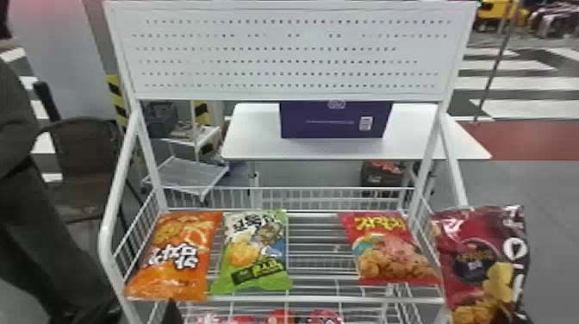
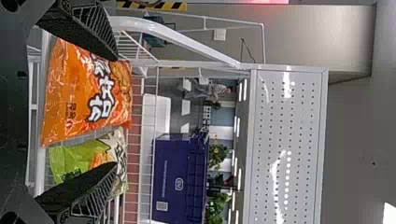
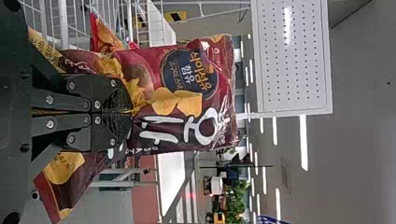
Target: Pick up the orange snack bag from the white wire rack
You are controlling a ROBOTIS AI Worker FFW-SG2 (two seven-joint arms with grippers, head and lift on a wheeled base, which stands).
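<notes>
The orange snack bag (image 1: 176, 258) lies lower left, near the wide-open left gripper (image 1: 172, 313). The right gripper (image 3: 126, 112) pinches a dark bag (image 1: 480, 263).

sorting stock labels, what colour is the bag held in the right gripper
The bag is mostly dark red, seen best in the right wrist view.

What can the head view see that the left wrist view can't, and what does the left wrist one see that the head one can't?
Head view: the pink-red snack bag, the dark red snack bag and a chair.
Left wrist view: leafy plants.
Both: the orange snack bag, green snack bag and purple box.
</notes>
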